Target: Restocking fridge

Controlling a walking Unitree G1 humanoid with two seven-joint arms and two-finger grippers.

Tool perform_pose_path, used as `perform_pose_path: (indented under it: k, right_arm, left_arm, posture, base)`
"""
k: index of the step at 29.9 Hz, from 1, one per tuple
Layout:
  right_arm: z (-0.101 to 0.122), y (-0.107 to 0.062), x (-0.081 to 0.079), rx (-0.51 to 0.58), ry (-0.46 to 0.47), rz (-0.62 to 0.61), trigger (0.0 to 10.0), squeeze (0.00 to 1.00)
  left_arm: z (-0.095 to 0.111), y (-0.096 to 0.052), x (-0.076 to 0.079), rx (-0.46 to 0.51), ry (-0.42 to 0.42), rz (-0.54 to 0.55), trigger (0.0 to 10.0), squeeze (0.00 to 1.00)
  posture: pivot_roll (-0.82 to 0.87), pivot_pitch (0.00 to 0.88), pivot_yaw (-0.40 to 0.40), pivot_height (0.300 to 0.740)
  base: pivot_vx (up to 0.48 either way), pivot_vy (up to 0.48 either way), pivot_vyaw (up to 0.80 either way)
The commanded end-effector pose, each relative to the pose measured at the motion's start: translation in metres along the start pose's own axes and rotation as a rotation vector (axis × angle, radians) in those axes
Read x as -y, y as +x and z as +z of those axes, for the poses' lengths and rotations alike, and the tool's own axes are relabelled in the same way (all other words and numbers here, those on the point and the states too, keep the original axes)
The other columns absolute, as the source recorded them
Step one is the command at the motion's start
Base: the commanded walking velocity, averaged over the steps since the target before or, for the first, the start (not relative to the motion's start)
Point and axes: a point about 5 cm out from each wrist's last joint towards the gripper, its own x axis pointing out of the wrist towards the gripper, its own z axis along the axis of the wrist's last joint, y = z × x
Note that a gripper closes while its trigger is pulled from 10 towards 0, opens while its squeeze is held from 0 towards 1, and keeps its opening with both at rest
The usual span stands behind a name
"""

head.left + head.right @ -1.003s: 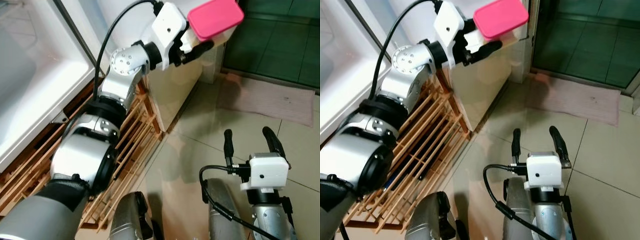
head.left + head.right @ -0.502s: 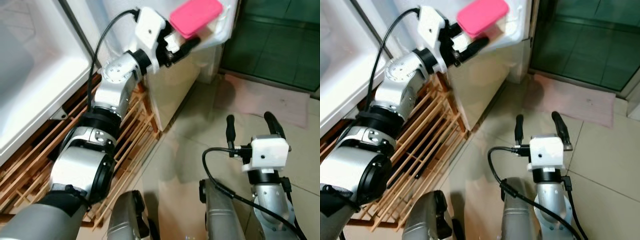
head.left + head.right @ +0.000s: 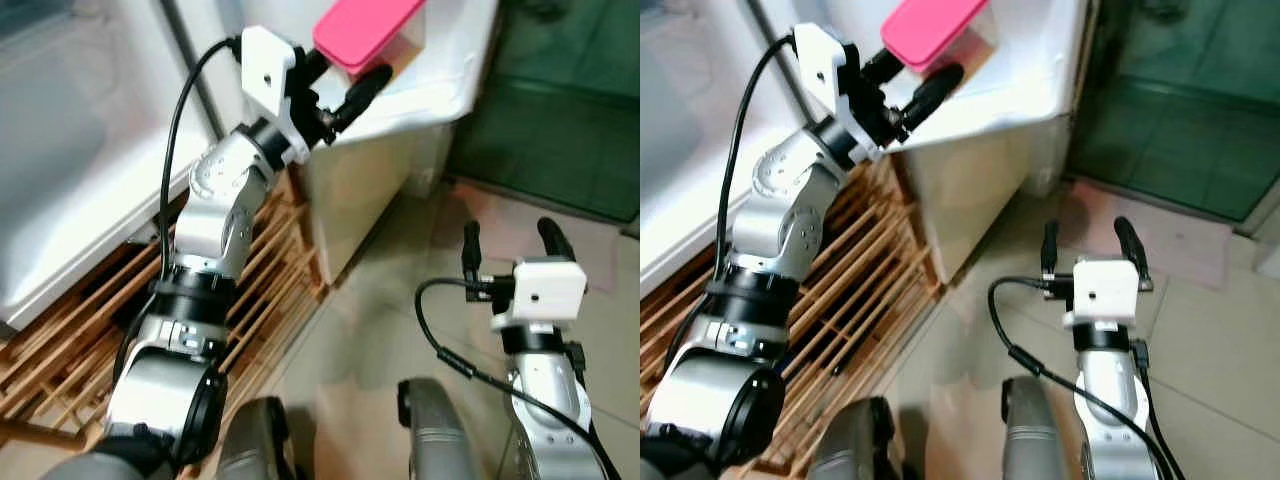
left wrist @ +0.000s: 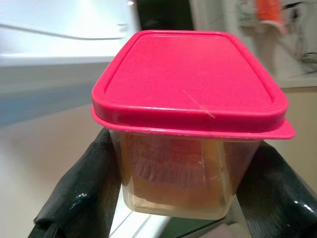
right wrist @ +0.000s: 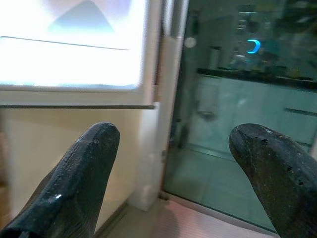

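My left gripper (image 3: 352, 75) is shut on a clear food container with a pink lid (image 3: 362, 28), raised high beside the white fridge body (image 3: 400, 110). In the left wrist view the container (image 4: 185, 129) sits between the two black fingers (image 4: 84, 188), with orange-brown food inside. My right gripper (image 3: 510, 240) hangs low over the tiled floor, open, with nothing between its fingers (image 5: 74, 178).
The open white fridge door (image 3: 80, 180) stands at the left. A wooden slatted rack (image 3: 270, 270) lies on the floor below it. A green glass door (image 3: 570, 110) and a mat (image 3: 1200, 235) are at the right. Beige floor tiles (image 3: 350, 340) lie ahead.
My left arm has lifted the pink-lidded container higher and closer to the fridge. The camera has tilted, shifting the whole scene. The right gripper stays open.
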Motion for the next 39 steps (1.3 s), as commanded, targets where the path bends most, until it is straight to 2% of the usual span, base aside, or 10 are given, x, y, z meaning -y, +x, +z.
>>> perform_pose_path:
  k: [1, 6, 14, 21, 31, 35, 39]
  right_arm:
    - [-0.001, 0.002, -0.001, 0.002, 0.018, 0.003, 10.0, 0.00]
    - [0.001, 0.004, 0.000, 0.018, 0.009, 0.014, 10.0, 0.00]
    - [0.000, 0.004, 0.002, 0.019, 0.002, 0.031, 10.0, 0.00]
    - [0.002, 0.005, -0.001, 0.030, 0.000, 0.043, 10.0, 0.00]
    - [0.001, -0.002, -0.003, 0.014, 0.008, 0.035, 10.0, 0.00]
    - [-0.001, -0.004, -0.003, -0.009, 0.017, 0.016, 10.0, 0.00]
    - [0.000, -0.006, -0.005, -0.013, 0.018, 0.022, 10.0, 0.00]
  left_arm:
    - [-0.003, -0.004, 0.000, -0.037, 0.008, 0.016, 10.0, 0.00]
    - [-0.010, -0.007, 0.008, -0.078, 0.003, 0.009, 10.0, 0.00]
    - [-0.015, -0.011, 0.012, -0.110, 0.010, 0.008, 10.0, 0.00]
    - [-0.017, -0.007, 0.007, -0.136, 0.056, -0.019, 10.0, 0.00]
    - [-0.024, -0.002, 0.008, -0.164, 0.079, -0.025, 10.0, 0.00]
    - [-0.031, 0.001, 0.007, -0.191, 0.124, -0.027, 10.0, 0.00]
    - [-0.037, 0.006, 0.004, -0.209, 0.131, -0.043, 10.0, 0.00]
  posture:
    - [-0.27, 0.000, 0.129, 0.609]
    - [-0.27, 0.000, 0.124, 0.628]
    - [-0.27, 0.000, 0.104, 0.662]
    - [-0.27, 0.000, 0.116, 0.662]
    - [-0.28, 0.030, 0.139, 0.720]
    - [-0.28, 0.045, 0.142, 0.725]
    - [-0.28, 0.070, 0.151, 0.725]
  base:
    - [0.000, 0.000, 0.00]
    - [0.000, 0.000, 0.00]
    - [0.000, 0.000, 0.00]
    - [0.000, 0.000, 0.00]
    - [0.000, 0.000, 0.00]
    - [0.000, 0.000, 0.00]
    - [0.000, 0.000, 0.00]
